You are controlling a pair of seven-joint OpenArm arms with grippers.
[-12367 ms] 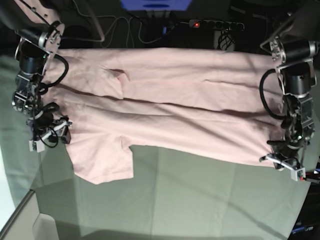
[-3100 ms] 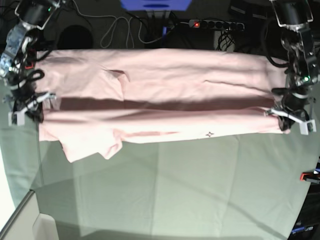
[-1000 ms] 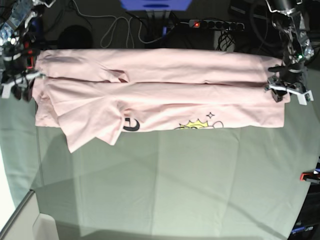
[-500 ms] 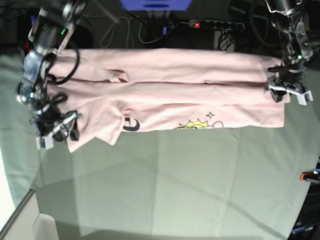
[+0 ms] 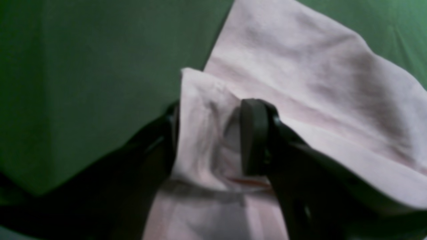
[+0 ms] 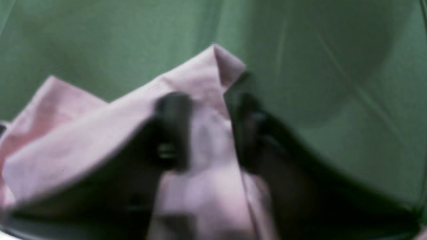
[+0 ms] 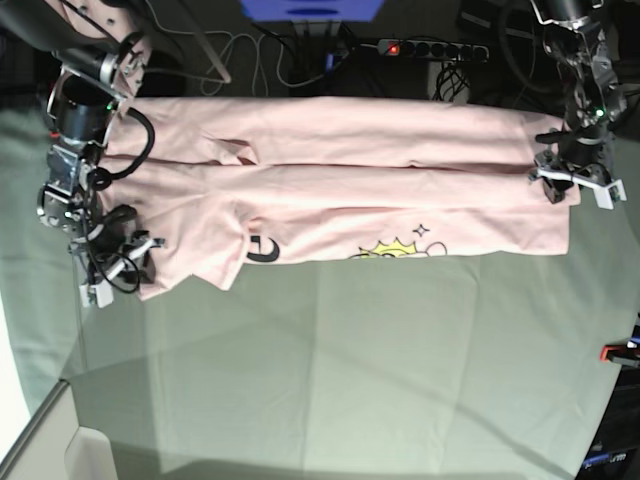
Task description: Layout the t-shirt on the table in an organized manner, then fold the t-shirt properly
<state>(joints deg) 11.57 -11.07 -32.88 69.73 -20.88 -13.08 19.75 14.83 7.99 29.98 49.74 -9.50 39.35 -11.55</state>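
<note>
From my base view, left side first: the right gripper (image 7: 118, 268) sits at the near-left corner of the t-shirt (image 7: 330, 185), down on the loose sleeve flap. On the right wrist camera its two dark fingers (image 6: 173, 130) stand either side of a raised ridge of pink cloth (image 6: 203, 133) and look to be still closing on it, though that picture is blurred. Moving right, the shirt lies as a long band across the far part of the table (image 7: 350, 380), folded lengthwise with creases running along it; a black curl of lettering (image 7: 263, 249) and a yellow scrap of print (image 7: 395, 249) peek out at its near edge. At the right end, the left gripper (image 7: 573, 185) rests on the shirt's end edge, about midway across the band. The left wrist camera shows it part open around a bunched fold of pink fabric (image 5: 206, 133), one dark finger (image 5: 253, 136) pressed against the cloth, the other half hidden behind it. Surface: grey-green cloth, faintly creased, bare on the near side of the shirt; a red clamp (image 7: 620, 352) shows at the right edge. Beyond the far edge I see a power strip with a lit red switch (image 7: 430, 48), loose cables (image 7: 250, 60) and a blue shape (image 7: 312, 8). Poses: the right arm (image 7: 85, 110) comes in from the far-left corner and bends down and nearward to its gripper; the left arm (image 7: 585, 60) drops from the far-right corner, wrist pointing at the table.
</note>
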